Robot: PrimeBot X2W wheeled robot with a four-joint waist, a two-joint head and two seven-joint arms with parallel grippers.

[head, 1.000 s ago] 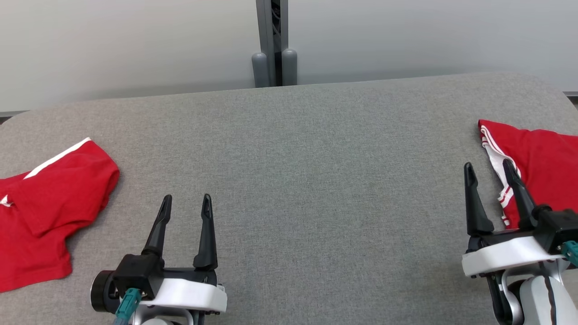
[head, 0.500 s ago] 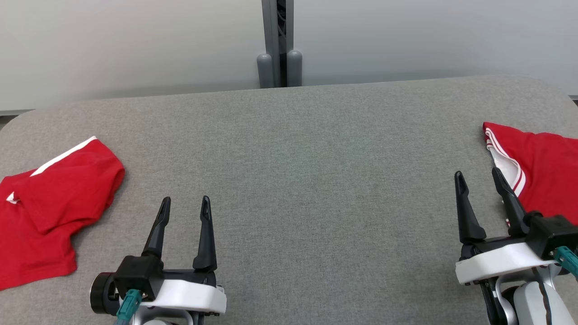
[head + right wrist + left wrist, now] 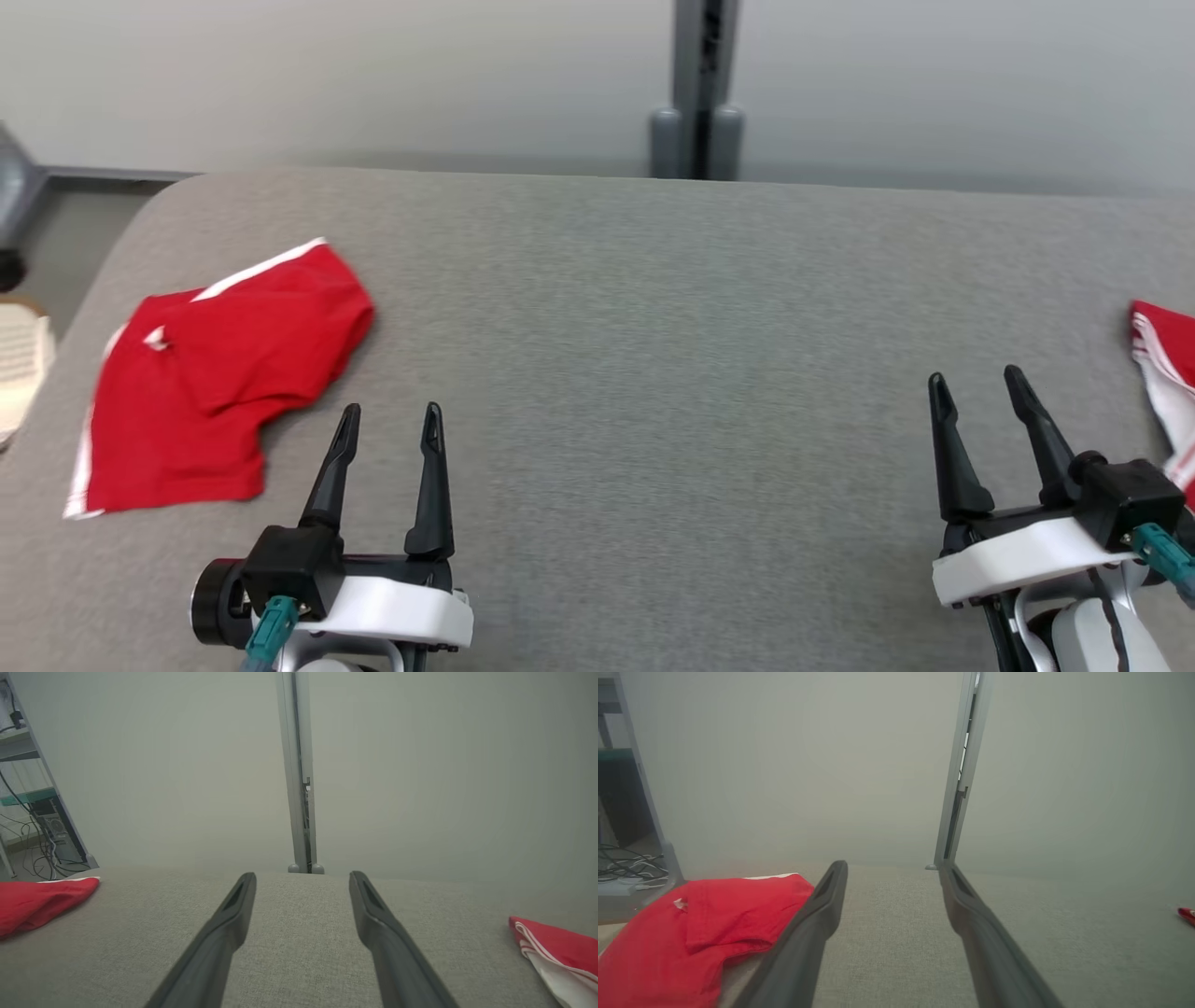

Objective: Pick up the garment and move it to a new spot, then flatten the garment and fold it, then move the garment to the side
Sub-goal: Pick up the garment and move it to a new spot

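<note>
Left garment (image 3: pixel 219 383): red with white trim, lying rumpled near the left end of the grey tabletop (image 3: pixel 653 373) (one flap is folded over the rest).
Right garment (image 3: pixel 1162 373): red with white stripes, at the tabletop's right edge, partly out of view.
Left gripper (image 3: pixel 390 411): fingers spread wide, holding nothing, just beside the left garment.
Right gripper (image 3: pixel 975 375): fingers also wide apart and empty, near the right garment, not touching it.
Backdrop: pale wall, grey post (image 3: pixel 700 84).
</note>
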